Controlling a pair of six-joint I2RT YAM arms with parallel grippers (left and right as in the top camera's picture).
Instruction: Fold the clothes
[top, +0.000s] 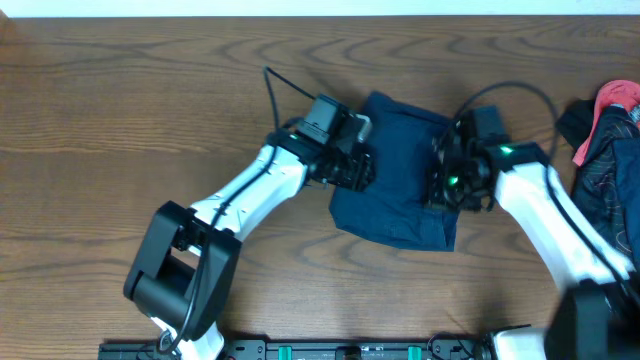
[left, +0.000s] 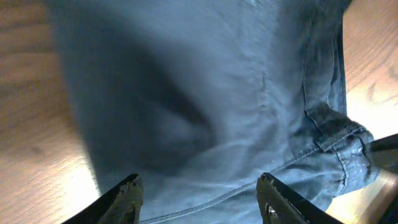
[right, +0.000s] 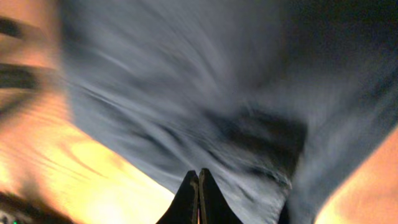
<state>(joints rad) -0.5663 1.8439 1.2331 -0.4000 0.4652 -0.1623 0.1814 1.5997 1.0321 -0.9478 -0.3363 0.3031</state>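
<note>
The dark navy-blue shorts (top: 395, 175) lie folded into a compact rectangle on the wooden table. My left gripper (top: 362, 168) is at their left edge. In the left wrist view its jaws (left: 199, 196) are open just above the cloth (left: 217, 93), with a seam and hem showing between and beside them. My right gripper (top: 440, 185) is at the shorts' right edge. In the right wrist view its fingers (right: 198, 177) are pressed shut, with nothing seen between them, and the blurred cloth (right: 186, 93) lies just beyond the tips.
A heap of other garments (top: 610, 140), red-pink and dark patterned, lies at the table's right edge beside my right arm. Bare wooden table (top: 120, 130) stretches to the left and in front of the shorts.
</note>
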